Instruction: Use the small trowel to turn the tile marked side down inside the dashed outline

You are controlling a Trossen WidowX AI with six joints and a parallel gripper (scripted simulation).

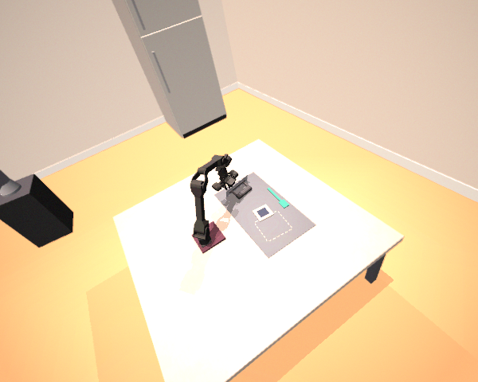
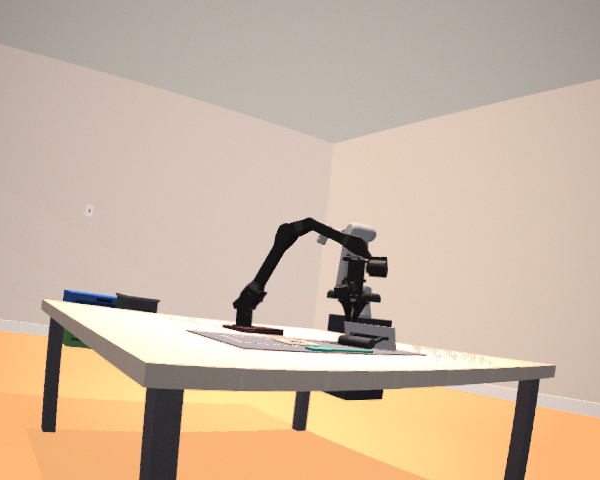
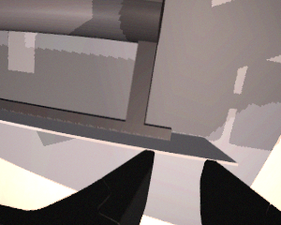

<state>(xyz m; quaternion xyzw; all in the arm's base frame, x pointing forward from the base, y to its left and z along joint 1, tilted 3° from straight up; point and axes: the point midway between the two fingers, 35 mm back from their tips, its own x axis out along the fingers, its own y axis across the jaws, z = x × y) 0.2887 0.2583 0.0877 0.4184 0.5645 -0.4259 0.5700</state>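
Note:
The tile [image 1: 263,212] [image 2: 295,341] lies flat on the mat, dark blue square up, mostly outside the dashed outline [image 1: 268,240] and at its edge. A dark grey tool [image 1: 242,189] [image 2: 355,341] [image 3: 75,19] with a round bar handle and an upright plate, like a small trowel, stands near the mat's far end. A teal flat tool [image 1: 283,203] [image 2: 339,349] with a long handle and square blade also lies on the mat. My gripper [image 1: 228,188] [image 2: 350,319] [image 3: 179,157] is partly open and empty, pointing down above and beside the grey tool's plate.
The grey mat [image 1: 272,248] lies on the white table [image 1: 247,296]. The arm's dark red base plate [image 1: 217,237] is beside the mat. A fridge [image 1: 186,78] and a black block [image 1: 33,213] stand off the table.

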